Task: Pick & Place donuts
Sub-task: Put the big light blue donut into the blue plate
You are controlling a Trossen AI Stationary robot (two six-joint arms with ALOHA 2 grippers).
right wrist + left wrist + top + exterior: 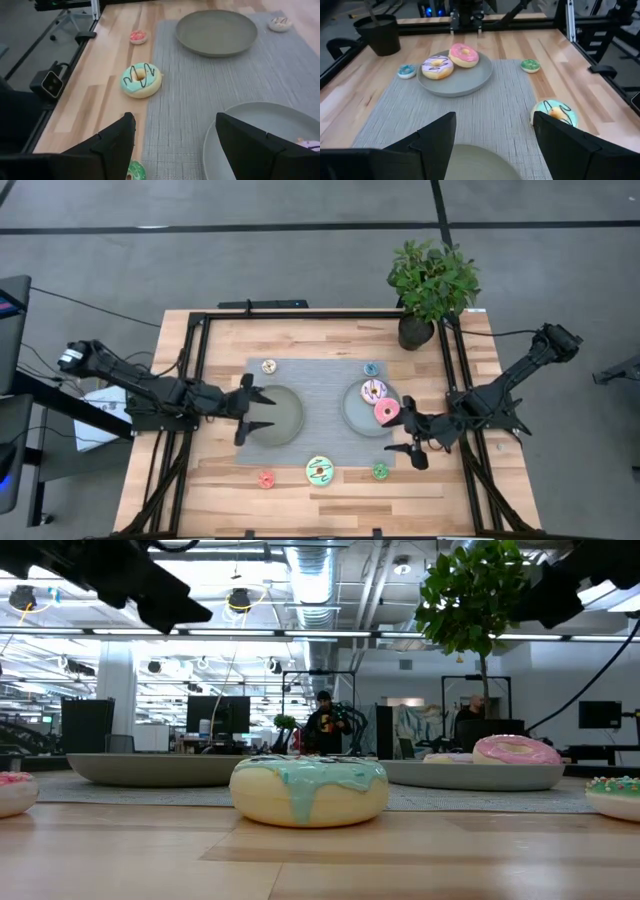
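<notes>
Lying ahead of the right gripper's [172,137] wide-spread fingers, the mint-green glazed toy ring donut [141,79] looks light and rigid. Grasp it across the ring. Left fingers [436,135] are wide too.

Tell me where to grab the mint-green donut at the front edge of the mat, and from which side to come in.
Come straight down from above and close the jaws across one side of the ring, one finger in the hole, one outside. The mint-green donut lies flat, hole up, half on the grey mat, with open space around it. The left gripper, open over the empty plate, and the open right gripper look about equally near.
</notes>
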